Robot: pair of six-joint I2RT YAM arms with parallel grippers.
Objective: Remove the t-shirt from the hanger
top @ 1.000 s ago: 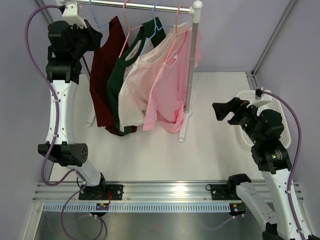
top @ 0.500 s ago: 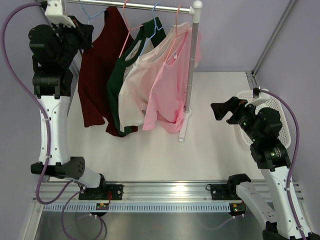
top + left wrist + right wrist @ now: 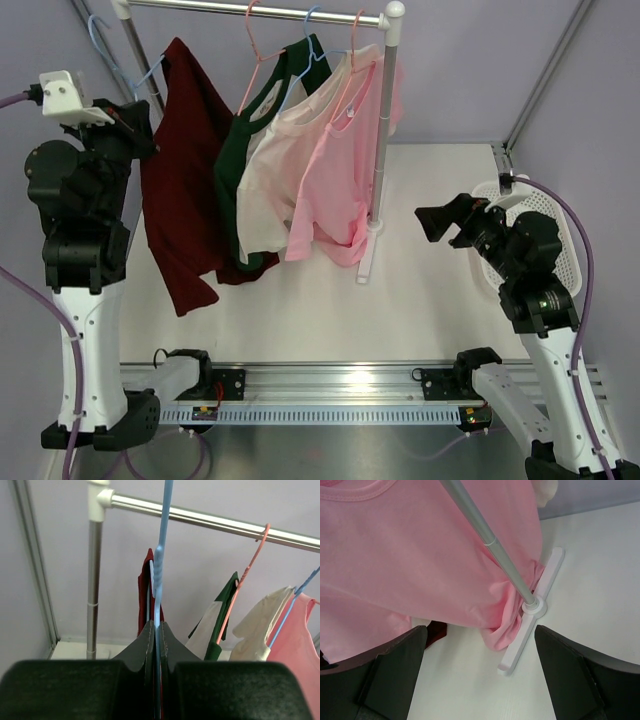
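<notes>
A dark red t-shirt (image 3: 178, 200) hangs on a light blue hanger (image 3: 100, 32). My left gripper (image 3: 135, 118) is shut on that hanger. It holds the hanger left of the rack's end post, with the hook off the rail (image 3: 250, 10). In the left wrist view the jaws (image 3: 156, 626) pinch the blue hanger (image 3: 161, 555). The red shirt (image 3: 144, 595) shows behind it. My right gripper (image 3: 445, 222) is open and empty right of the rack. In its wrist view (image 3: 480, 630) it faces the pink shirt (image 3: 420, 555).
Green (image 3: 262, 100), cream (image 3: 268, 185) and pink (image 3: 340, 170) shirts hang on the rail. The rack's right post (image 3: 385, 120) stands on a white foot (image 3: 535, 605). A white basket (image 3: 556, 252) sits at the right, behind my right arm.
My left arm has swung left and higher with the blue hanger. It has carried the red shirt off the rail and away from the other shirts. The right arm has barely moved.
</notes>
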